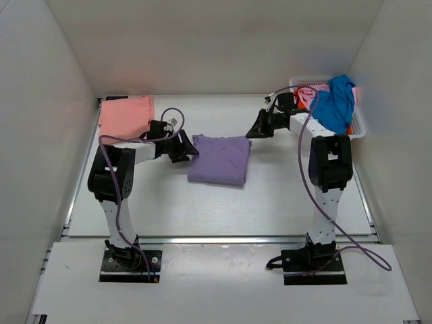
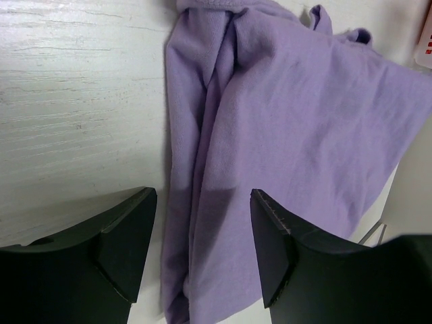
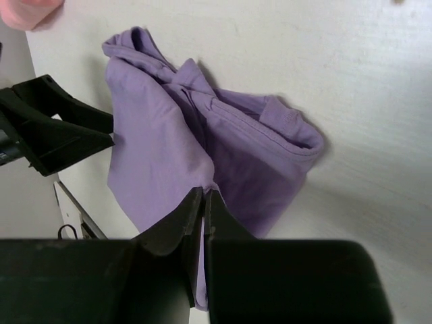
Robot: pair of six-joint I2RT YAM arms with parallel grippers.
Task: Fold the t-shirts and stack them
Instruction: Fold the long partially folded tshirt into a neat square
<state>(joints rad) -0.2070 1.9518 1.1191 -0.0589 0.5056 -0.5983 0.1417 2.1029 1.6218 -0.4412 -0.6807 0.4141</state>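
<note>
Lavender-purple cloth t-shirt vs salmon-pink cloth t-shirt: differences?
The lavender-purple cloth t-shirt lies mid-table; the salmon-pink cloth t-shirt lies in the far left corner. The open left gripper straddles the lavender shirt's edge; no gripper is at the salmon one. Both lie folded on the white table.

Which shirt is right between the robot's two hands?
The purple t-shirt, mid-table. The salmon one lies far left; the blue one hangs on the basket.

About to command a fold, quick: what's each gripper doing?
Left gripper: open over the lavender t-shirt, holding nothing.
Right gripper: closed, pinching the lavender t-shirt.
</note>
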